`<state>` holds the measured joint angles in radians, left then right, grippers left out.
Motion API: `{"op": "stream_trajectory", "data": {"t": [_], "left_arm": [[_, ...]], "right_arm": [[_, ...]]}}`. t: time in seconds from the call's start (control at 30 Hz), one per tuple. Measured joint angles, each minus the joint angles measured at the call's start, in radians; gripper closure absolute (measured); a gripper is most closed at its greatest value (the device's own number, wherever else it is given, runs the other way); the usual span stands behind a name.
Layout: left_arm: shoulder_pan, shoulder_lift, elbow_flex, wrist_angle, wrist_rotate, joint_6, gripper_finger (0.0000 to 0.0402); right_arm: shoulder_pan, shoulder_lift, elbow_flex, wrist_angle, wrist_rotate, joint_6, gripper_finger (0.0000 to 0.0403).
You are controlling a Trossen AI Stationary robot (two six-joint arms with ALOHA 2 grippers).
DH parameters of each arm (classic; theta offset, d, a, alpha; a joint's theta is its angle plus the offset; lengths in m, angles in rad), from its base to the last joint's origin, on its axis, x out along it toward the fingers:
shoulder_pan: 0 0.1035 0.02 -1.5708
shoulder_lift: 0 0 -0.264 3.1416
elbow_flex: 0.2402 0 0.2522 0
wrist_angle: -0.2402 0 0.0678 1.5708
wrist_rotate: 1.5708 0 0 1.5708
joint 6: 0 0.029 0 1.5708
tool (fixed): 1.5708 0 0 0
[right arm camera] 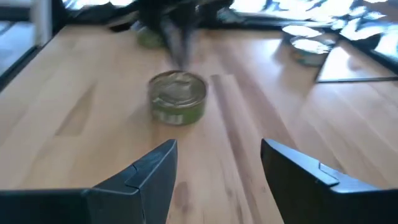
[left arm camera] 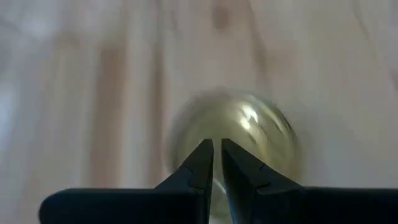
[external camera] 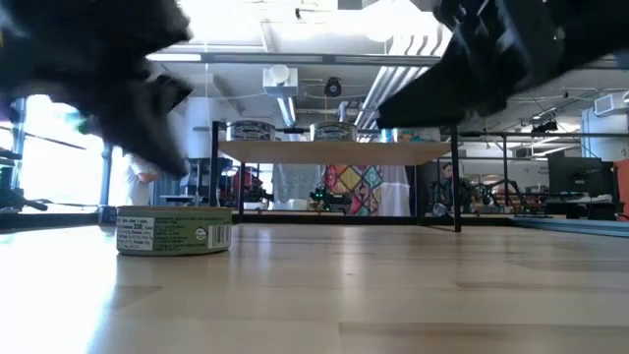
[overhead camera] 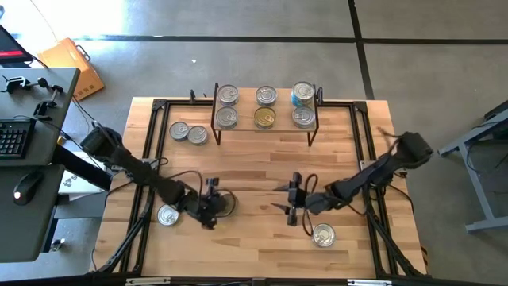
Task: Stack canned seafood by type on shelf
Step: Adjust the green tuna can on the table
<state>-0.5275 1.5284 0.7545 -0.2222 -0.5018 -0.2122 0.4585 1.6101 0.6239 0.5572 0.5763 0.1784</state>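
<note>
A gold-lidded tin with a green label point(right arm camera: 177, 96) stands on its base on the table, left of centre; the low view shows it too point(external camera: 174, 231). My left gripper point(left arm camera: 216, 163) is shut and hovers slanting down just above this tin point(left arm camera: 236, 124), covering most of it from above point(overhead camera: 222, 203). My right gripper point(right arm camera: 217, 149) is open and points about level toward the tin from the table's right point(overhead camera: 279, 199), a good way short of it. The shelf point(overhead camera: 246, 107) at the far edge carries several tins, mostly silver-lidded, with one gold point(overhead camera: 264, 117).
Two silver tins point(overhead camera: 188, 133) stand on the table left of the shelf. One tin point(overhead camera: 167, 214) lies beside my left arm and another point(overhead camera: 323, 235) near my right arm. Black rails point(overhead camera: 151, 143) run along both table sides. Bare wood lies between the grippers and the shelf.
</note>
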Motion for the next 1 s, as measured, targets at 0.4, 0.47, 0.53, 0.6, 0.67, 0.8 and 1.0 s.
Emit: {"op": "stream_trajectory", "data": {"t": [0.4, 0.47, 0.53, 0.6, 0.67, 0.8, 1.0], "left_arm": [[-0.06, -0.005, -0.126, 0.03, 0.013, -0.369, 0.0378], [-0.034, -0.002, -0.139, 0.077, -0.079, -0.301, 0.0378], [-0.012, 0.002, -0.141, 0.087, -0.198, -0.282, 0.0378], [0.001, -0.013, -0.125, 0.028, -0.274, -0.312, 0.0378], [0.005, -0.033, -0.108, -0.098, -0.286, -0.39, 0.0378], [-0.002, -0.055, -0.107, -0.334, -0.25, -0.63, 0.0378], [-0.008, -0.046, -0.192, -0.052, -0.039, -0.533, 0.0378]], "right_arm": [[-0.06, 0.205, 0.009, 0.18, 0.071, -0.016, 0.0179], [-0.079, 0.204, 0.011, 0.185, 0.035, -0.031, 0.0179], [-0.096, 0.204, 0.011, 0.184, 0.015, -0.045, 0.0179], [-0.114, 0.202, 0.011, 0.189, -0.004, -0.047, 0.0179], [-0.132, 0.201, 0.011, 0.188, -0.057, -0.045, 0.0179], [-0.166, 0.201, 0.011, 0.188, -0.152, -0.044, 0.0179], [-0.245, 0.217, 0.015, 0.193, -0.241, -0.018, 0.0179]]}}
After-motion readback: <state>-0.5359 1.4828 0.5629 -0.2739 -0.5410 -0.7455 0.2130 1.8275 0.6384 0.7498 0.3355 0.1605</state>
